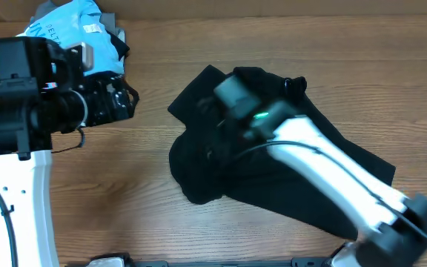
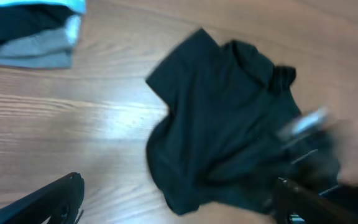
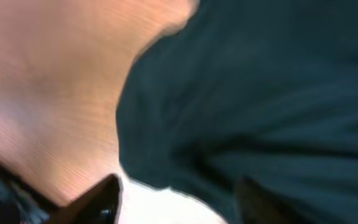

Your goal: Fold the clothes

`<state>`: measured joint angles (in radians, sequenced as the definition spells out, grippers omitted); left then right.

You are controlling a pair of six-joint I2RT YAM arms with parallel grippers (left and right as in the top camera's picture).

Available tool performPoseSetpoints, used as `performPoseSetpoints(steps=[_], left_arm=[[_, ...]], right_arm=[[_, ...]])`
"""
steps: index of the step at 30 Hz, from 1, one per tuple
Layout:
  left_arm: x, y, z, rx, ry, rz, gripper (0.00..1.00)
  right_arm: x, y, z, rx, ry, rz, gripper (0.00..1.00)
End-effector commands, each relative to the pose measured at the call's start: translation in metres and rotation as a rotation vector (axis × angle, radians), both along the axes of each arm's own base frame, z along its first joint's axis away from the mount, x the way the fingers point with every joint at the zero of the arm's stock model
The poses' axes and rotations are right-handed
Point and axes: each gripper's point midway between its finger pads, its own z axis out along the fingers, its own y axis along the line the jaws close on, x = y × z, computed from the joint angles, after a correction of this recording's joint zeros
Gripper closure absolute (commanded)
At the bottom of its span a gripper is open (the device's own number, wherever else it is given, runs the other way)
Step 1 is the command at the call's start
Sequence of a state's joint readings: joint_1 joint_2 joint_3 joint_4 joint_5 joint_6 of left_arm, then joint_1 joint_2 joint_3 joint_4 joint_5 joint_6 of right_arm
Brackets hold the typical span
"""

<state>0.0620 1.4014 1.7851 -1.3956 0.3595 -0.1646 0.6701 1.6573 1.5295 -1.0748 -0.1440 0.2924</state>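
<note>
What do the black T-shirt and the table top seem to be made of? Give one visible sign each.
Black T-shirt: soft matte fabric, possibly cotton knit; it lies in limp, rumpled folds with no shine. Table top: wood or wood-look laminate, smooth; brown grain streaks and a faint glare show.

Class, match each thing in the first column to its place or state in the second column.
Column 1
1. black T-shirt
2. light blue shirt
3. grey garment
4. right arm

Column 2
a. folded in layers, lying under other clothes
b. white, reaching in from the near right
c. rumpled and unfolded, in the middle of the table
d. far left corner, printed letters showing

Pairs: 1-c, 2-d, 3-a, 4-b
</note>
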Motion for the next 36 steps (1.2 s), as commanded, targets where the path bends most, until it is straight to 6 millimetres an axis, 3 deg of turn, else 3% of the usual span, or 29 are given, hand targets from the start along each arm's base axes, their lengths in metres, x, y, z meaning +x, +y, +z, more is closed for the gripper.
performPoseSetpoints(steps=[1,6,11,17,21,23,28,31,33,36], left_arm=[[-0.001,-0.031,-0.006,0.038,0.006,-0.151,0.06],[0.01,-0.064,-0.046,0.211,0.101,-0.255,0.18],[0.027,-0.092,-0.11,0.339,0.264,-0.337,0.18],[0.045,-0.095,-0.204,0.446,0.504,-0.341,0.17],[0.051,-0.094,-0.262,0.466,0.626,-0.344,0.26],[0.05,-0.095,-0.281,0.466,0.664,-0.35,0.3],[0.051,-0.1,-0.304,0.447,0.699,-0.359,0.37],[0.052,-0.103,-0.309,0.432,0.699,-0.362,0.65],[0.05,-0.101,-0.309,0.441,0.709,-0.361,0.92],[0.047,-0.084,-0.307,0.487,0.745,-0.307,0.96]], right_arm=[[0.024,-0.052,0.066,0.118,-0.135,-0.213,0.21],[0.038,-0.143,0.13,0.206,-0.298,-0.467,0.17],[0.026,-0.219,0.148,0.205,-0.338,-0.705,0.13],[0.006,-0.269,0.12,0.122,-0.202,-0.876,0.16],[0.005,-0.288,0.101,0.087,-0.12,-0.945,0.16],[0.007,-0.295,0.094,0.076,-0.091,-0.969,0.16],[0.016,-0.307,0.069,0.049,-0.01,-1.0,0.16],[0.022,-0.311,0.047,0.023,0.055,-1.01,0.16],[0.025,-0.317,0.025,-0.007,0.117,-1.024,0.17],[0.031,-0.325,-0.001,-0.03,0.189,-1.039,0.2]])
